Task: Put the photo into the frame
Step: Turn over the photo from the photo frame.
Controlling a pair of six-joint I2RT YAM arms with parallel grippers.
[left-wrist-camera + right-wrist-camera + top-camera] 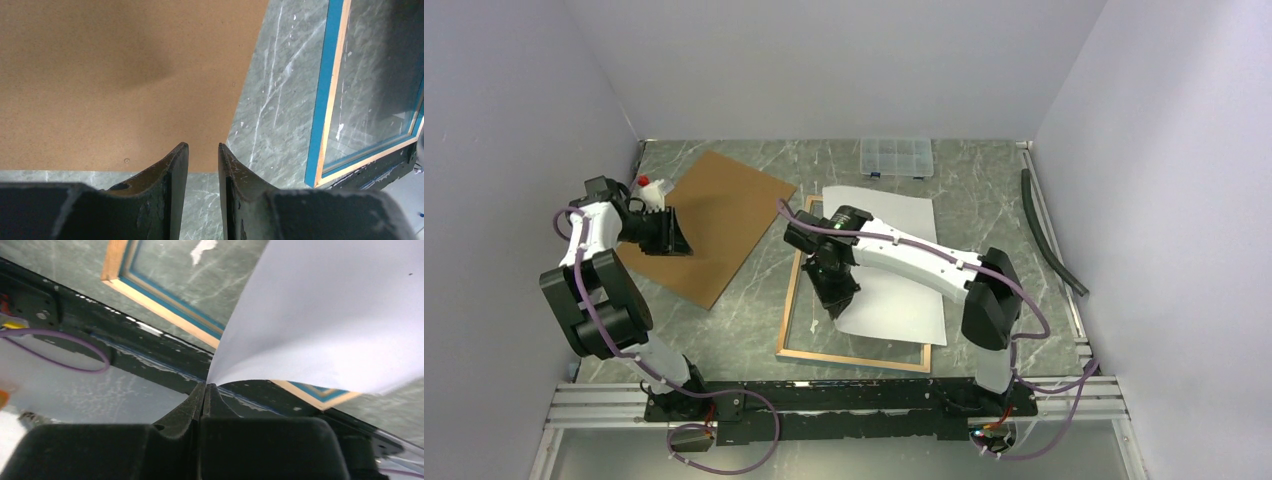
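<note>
The photo (894, 290) lies white side up and skewed across the frame (854, 358), whose tan wood side faces up on the marble table. My right gripper (836, 298) is at the photo's near-left corner. In the right wrist view my right gripper (206, 386) is shut on that corner of the photo (325, 315), which curls upward above the frame's rail (165, 310). My left gripper (674, 240) hovers at the left over the brown backing board (724, 215). In the left wrist view my left gripper (202, 150) is open with nothing between its fingers, and the frame's blue border (325, 100) shows at right.
A clear compartment box (896, 157) sits at the back wall. A black hose (1049, 235) lies along the right edge. Grey walls close in three sides.
</note>
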